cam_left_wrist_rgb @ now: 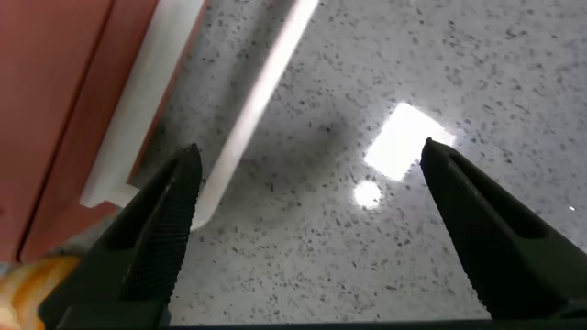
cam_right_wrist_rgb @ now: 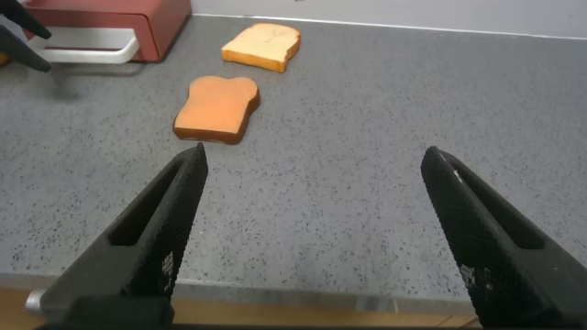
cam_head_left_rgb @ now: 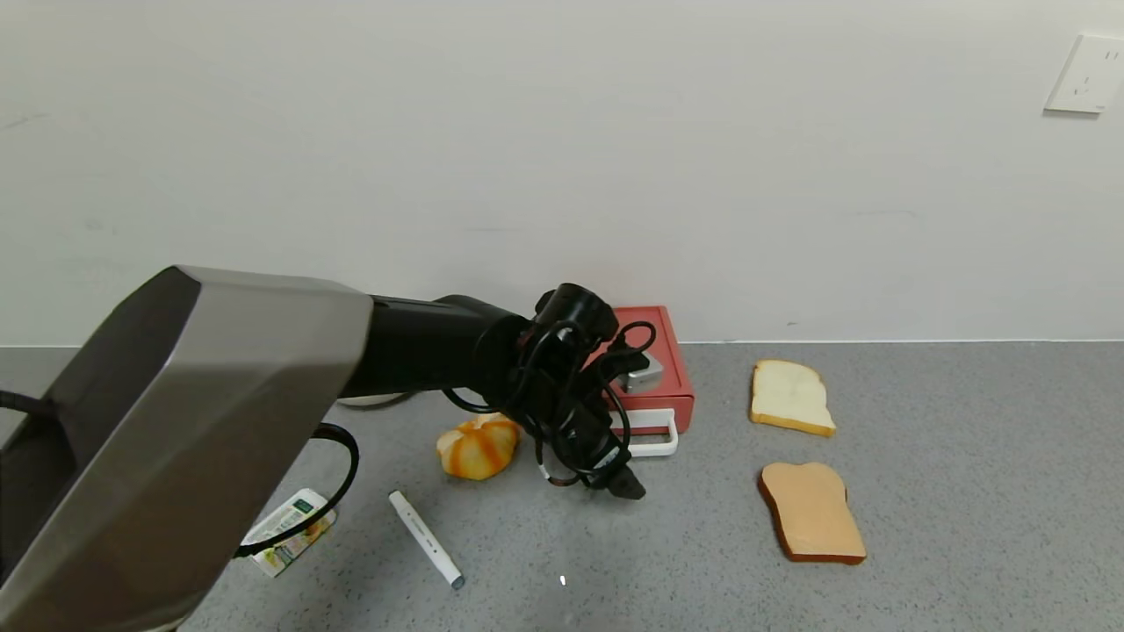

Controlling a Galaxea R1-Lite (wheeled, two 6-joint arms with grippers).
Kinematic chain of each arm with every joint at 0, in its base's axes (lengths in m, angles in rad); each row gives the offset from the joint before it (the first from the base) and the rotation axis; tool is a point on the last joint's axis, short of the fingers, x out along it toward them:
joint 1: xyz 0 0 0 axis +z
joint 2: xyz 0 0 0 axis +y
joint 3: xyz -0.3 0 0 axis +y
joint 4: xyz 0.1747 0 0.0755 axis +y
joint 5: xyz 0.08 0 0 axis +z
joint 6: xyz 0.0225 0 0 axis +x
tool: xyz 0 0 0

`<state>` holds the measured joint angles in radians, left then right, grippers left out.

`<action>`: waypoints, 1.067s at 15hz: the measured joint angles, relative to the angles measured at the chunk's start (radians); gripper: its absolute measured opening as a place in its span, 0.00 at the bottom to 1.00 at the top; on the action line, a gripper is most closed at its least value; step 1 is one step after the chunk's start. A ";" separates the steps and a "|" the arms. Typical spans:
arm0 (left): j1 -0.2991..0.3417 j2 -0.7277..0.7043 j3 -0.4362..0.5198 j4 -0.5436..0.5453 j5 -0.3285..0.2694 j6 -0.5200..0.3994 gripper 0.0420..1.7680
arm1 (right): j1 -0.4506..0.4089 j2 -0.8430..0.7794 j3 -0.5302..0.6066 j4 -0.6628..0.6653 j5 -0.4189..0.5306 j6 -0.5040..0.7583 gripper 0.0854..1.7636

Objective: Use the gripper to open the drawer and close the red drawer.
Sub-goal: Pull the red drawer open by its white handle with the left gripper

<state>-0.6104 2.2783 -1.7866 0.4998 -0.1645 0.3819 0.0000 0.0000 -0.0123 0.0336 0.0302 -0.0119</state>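
Observation:
The red drawer stands against the back wall, its white loop handle pointing toward me; the tray looks pushed in. My left gripper hangs open just in front of and left of the handle, holding nothing. In the left wrist view the open gripper is low over the grey table, with the handle and the drawer beside one finger. My right gripper is open and empty near the table's front edge, far from the drawer.
A white bread slice and a toasted slice lie right of the drawer. An orange bun, a white pen and a small packet lie to the left. A silver part of my left gripper shows in front of the drawer.

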 joint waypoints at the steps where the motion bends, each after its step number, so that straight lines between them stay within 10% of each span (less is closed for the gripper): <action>1: 0.000 0.014 -0.013 0.000 0.004 0.000 0.97 | 0.000 0.000 0.000 0.000 0.000 0.000 0.97; 16: 0.002 0.067 -0.036 -0.004 -0.006 -0.001 0.97 | 0.000 0.000 0.000 0.000 0.000 0.000 0.97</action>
<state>-0.6085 2.3451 -1.8223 0.4955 -0.1706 0.3813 0.0000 0.0000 -0.0123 0.0336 0.0298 -0.0119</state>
